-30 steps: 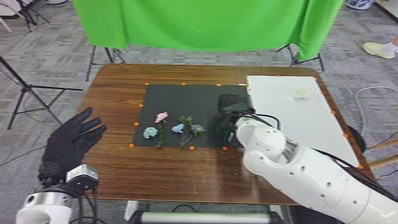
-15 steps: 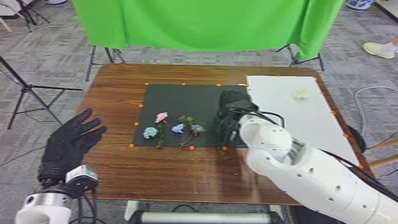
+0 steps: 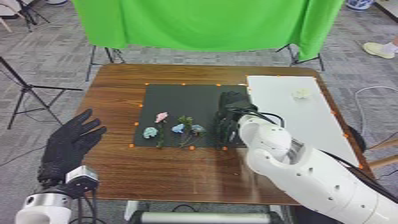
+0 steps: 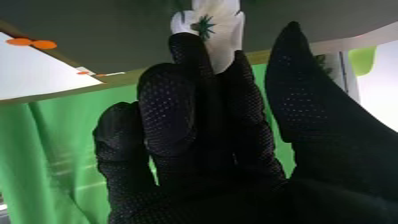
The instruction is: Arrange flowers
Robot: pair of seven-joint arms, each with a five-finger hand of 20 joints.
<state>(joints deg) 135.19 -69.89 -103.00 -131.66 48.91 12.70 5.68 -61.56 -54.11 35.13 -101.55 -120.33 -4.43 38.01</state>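
Head view: the right hand [image 3: 234, 102] has risen slightly; in the right wrist view, it is unclenched, fingertips at a white flower [image 4: 227, 42], so grasping likely remains.

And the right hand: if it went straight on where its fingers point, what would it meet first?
Probably the white flower, seen right at the fingertips of the right hand, though depth is unclear.

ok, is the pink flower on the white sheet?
No, the pink flower lies on the dark sheet, left of the white sheet.
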